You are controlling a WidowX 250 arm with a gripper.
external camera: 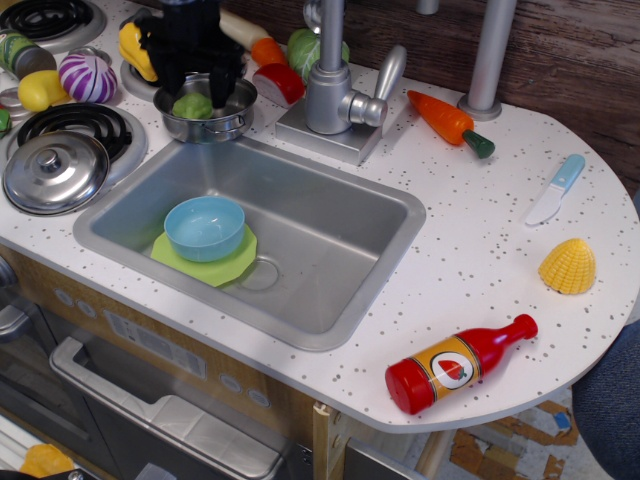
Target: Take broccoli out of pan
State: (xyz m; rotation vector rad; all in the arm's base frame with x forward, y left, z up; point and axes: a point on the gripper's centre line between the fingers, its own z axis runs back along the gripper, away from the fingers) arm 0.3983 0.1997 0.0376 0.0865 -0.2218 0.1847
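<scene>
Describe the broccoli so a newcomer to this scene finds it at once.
Start at the steel sink; just behind its back left corner sits a small shiny pan. The pale green bumpy lump inside is the broccoli, under the black gripper, unlike the larger green cabbage by the faucet.

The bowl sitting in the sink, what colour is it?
Light blue; the bowl rests on a green plate, clearest in this overhead view.

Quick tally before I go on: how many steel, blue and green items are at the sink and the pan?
Steel: 2, pan and lid
Blue: 1, bowl
Green: 2, broccoli and plate
Total: 5
</scene>
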